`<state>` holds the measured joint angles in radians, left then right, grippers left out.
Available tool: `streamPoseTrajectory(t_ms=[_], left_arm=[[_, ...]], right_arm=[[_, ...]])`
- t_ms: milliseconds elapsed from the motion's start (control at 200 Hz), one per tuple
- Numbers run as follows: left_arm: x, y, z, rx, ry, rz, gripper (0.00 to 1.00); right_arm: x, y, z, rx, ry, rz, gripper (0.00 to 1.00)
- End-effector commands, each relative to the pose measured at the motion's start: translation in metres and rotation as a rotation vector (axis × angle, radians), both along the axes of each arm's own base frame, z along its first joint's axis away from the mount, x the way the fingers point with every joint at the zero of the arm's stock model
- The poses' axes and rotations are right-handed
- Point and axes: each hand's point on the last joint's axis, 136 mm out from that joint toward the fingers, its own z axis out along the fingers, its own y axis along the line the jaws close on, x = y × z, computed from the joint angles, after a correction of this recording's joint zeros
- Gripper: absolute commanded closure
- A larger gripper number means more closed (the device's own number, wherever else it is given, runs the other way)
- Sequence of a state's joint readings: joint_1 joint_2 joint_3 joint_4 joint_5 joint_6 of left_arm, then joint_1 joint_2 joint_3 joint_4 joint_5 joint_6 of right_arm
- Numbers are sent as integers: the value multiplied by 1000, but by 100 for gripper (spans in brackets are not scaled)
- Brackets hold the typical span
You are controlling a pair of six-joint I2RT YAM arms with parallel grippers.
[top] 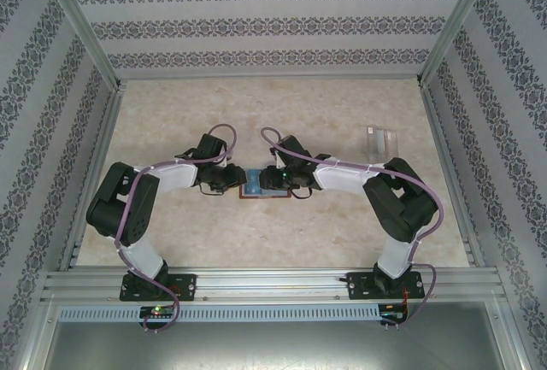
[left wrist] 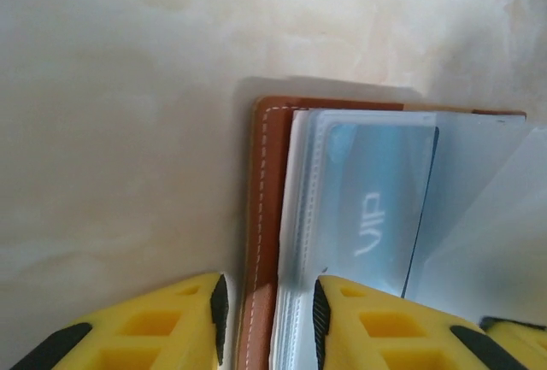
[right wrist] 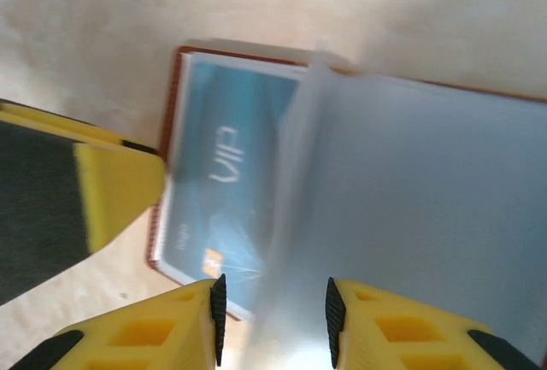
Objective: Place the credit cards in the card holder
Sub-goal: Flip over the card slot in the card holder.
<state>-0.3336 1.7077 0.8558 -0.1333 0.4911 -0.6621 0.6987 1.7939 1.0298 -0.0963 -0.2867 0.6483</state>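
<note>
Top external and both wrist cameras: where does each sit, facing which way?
Top external: above and behind the bases, looking down at the table; left arm and right arm meet over the card holder.
Left wrist: on the left arm, looking down at the holder's stitched edge; own jaws at bottom.
Right wrist: on the right arm, looking down at the open holder; own jaws at bottom, other arm's jaw at left.
Shared: both wrist views show the blue VIP card.

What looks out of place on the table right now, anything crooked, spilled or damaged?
In the open card holder, one clear sleeve page stands lifted instead of lying flat, beside the blue card. Nothing looks damaged or spilled.
</note>
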Motion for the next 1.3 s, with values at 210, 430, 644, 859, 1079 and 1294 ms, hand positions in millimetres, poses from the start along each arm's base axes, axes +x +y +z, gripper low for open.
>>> streamPoseTrajectory(t_ms=[210,430,644,859,1079,1294], left_arm=[[15,15,18,-130,-38,96,62],[19,33,26,-127,-54,151,59],[19,49,33,-30,-90,172,58],[22,26,29,23,-101,106,53],[18,7,11,208,-80,5,50],[5,24,-18,345,-42,-6,52]], right_arm=[[4,38,21,97,-49,91,61],[1,65,27,131,-53,154,58],[-3,67,37,149,-84,232,58],[22,-5,78,136,-193,89,55],[32,-88,104,8,-284,-73,52],[43,-227,123,-284,-359,-421,40]])
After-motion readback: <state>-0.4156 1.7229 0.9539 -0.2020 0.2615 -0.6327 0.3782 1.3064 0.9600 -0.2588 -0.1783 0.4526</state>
